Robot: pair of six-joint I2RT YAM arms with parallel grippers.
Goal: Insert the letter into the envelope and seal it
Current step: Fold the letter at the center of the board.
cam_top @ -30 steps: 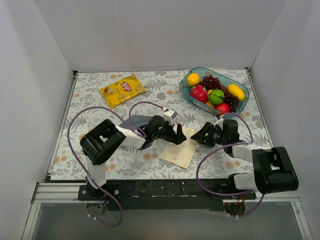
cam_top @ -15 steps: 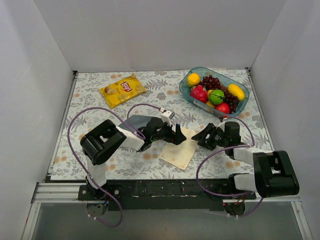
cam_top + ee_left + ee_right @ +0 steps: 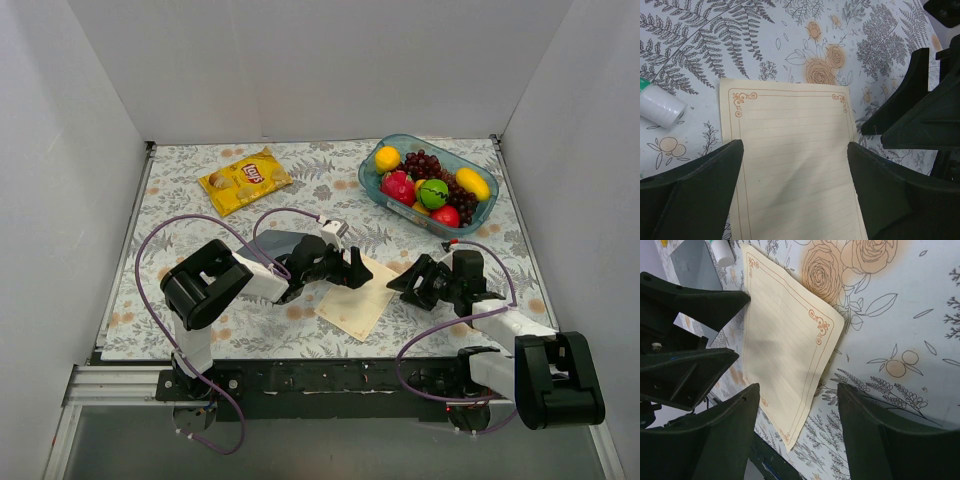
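Top view: cream paper letter [image 3: 358,298] flat on flowery counter [image 3: 200,312], between left jaws and right jaws, both spread, empty. Grey-blue paper envelope [image 3: 278,242] just behind left jaws. Likely step: grab letter. Next needs edge pinch.

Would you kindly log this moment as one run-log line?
phase: pre-grasp | left gripper: open over letter | right gripper: open at letter's edge | letter: flat, unheld | envelope: partly hidden by left arm

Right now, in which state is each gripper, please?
Left gripper: open, holding nothing, poised over the letter.
Right gripper: open, holding nothing.
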